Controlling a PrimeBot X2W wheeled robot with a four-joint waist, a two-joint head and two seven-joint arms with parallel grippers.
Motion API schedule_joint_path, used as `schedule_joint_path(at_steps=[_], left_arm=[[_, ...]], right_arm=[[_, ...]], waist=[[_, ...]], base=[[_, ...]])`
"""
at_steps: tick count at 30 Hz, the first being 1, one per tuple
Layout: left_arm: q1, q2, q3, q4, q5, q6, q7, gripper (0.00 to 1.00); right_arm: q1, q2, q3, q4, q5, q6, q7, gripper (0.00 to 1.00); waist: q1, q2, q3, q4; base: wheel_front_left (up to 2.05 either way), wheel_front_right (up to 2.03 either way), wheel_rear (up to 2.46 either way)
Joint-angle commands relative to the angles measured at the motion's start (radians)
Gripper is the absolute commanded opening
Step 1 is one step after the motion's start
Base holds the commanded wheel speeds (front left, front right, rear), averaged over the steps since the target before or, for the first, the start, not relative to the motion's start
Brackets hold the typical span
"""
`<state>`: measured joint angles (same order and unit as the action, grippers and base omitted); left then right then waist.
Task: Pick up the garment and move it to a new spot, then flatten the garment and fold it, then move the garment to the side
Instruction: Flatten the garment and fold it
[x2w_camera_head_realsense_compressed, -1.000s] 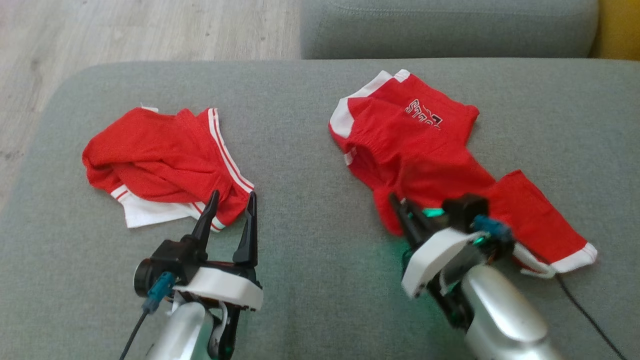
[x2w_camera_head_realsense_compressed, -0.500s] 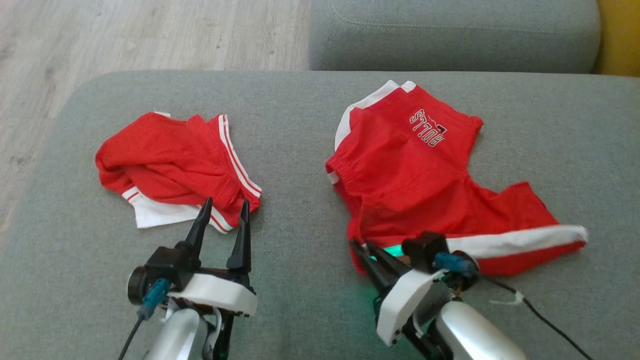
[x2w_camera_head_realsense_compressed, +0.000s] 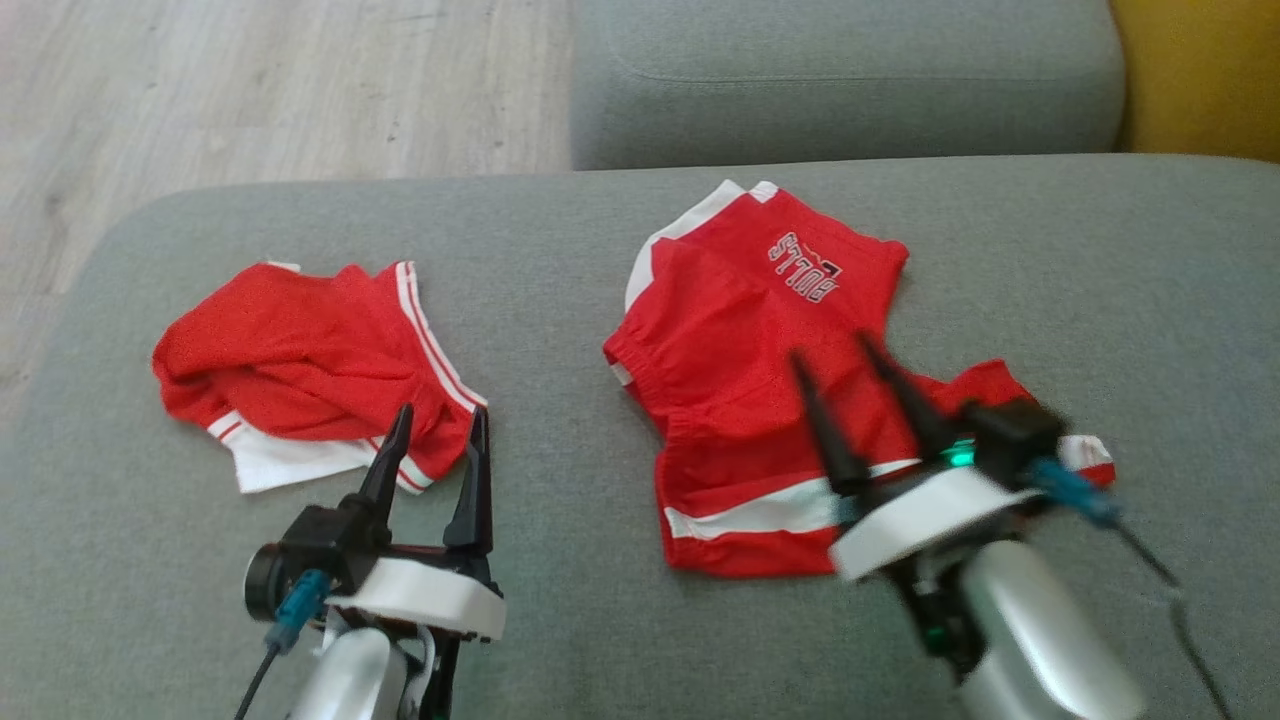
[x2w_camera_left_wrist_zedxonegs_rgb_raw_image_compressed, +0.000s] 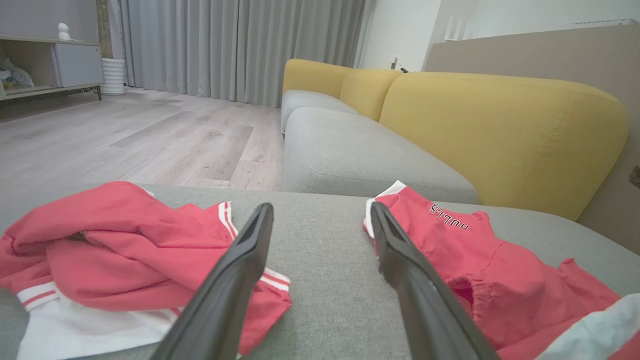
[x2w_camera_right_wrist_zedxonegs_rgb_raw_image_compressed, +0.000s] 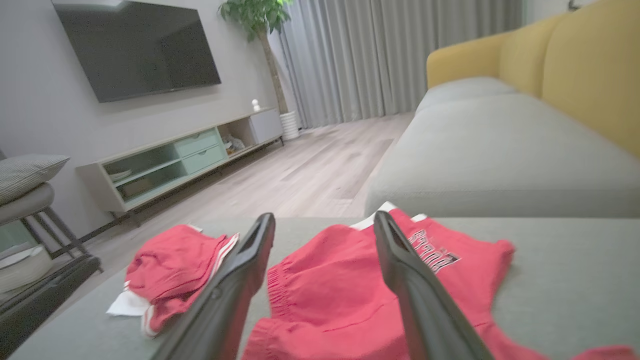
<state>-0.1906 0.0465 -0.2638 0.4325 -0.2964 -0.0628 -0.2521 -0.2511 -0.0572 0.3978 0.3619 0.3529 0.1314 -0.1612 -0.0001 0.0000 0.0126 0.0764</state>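
- Right tool (x2w_camera_head_realsense_compressed: 830, 347): both fingers spread, nothing between them; it hangs over the near half of the red garment (x2w_camera_head_realsense_compressed: 740, 330), fingers pointing toward the far edge of the cushion (x2w_camera_head_realsense_compressed: 560, 620).
- Left tool (x2w_camera_head_realsense_compressed: 442, 411): likewise spread and empty; its tips stand just beside the near hem of a second, crumpled garment (x2w_camera_head_realsense_compressed: 290, 350), well apart from the one I am working.
- Place of the red garment: right of the cushion's middle; printed end toward the far edge, a striped flap (x2w_camera_head_realsense_compressed: 760, 515) laid across the end toward the near edge; long axis far-to-near, leaning slightly to the right edge.
- Deciding relation, as I judge it: the cloth lies ahead of and beneath the right tool, so the right arm is much the nearer; the next grip calls for a descent, not a reach.
- Views compared: the head view gives me the whole outline and the flap; the right wrist view confirms the empty gap and shows the gathered waistband; the left wrist view, set low, shows the cloth humped and not yet flat.
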Motion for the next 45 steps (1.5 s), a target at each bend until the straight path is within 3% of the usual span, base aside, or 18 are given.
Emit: schedule_joint_path(at_steps=[1,10,20,26,36,45], left_arm=[[-0.032,0.004,0.03,-0.045,0.006,-0.004,-0.01,1.0],[-0.023,0.004,-0.006,-0.074,-0.033,0.002,-0.01,1.0],[-0.022,0.004,-0.054,-0.073,-0.058,-0.002,-0.01,1.0],[-0.037,0.004,-0.142,-0.033,-0.08,-0.041,0.0,1.0],[-0.089,0.017,-0.332,0.014,-0.132,-0.067,0.14,1.0],[-0.114,0.033,-0.361,0.062,-0.172,-0.061,0.208,1.0]], right_arm=[[0.005,0.007,-0.052,-0.056,-0.039,-0.001,-0.025,1.0],[0.16,0.007,-0.399,-0.117,-0.255,-0.001,-0.075,1.0],[0.2,0.007,-0.445,-0.109,-0.232,-0.001,-0.094,1.0],[0.187,0.007,-0.437,-0.103,-0.228,-0.001,-0.098,1.0],[0.169,0.007,-0.433,-0.089,-0.208,-0.001,-0.1,1.0],[0.16,0.007,-0.43,-0.092,-0.2,-0.001,-0.1,1.0]], waist=[[0.0001,0.0,0.0,-0.013],[0.0001,0.0,0.022,-0.044],[0.0001,0.0,0.041,-0.051],[0.0001,0.0,0.052,-0.054],[0.0001,0.0,0.091,-0.072],[0.0001,0.0,0.11,-0.096]], base=[[0.0,0.0,0.0],[0.0,0.0,0.0],[0.0,0.0,0.0],[0.0,0.0,0.0],[0.0,0.0,0.0],[0.0,0.0,0.0]])
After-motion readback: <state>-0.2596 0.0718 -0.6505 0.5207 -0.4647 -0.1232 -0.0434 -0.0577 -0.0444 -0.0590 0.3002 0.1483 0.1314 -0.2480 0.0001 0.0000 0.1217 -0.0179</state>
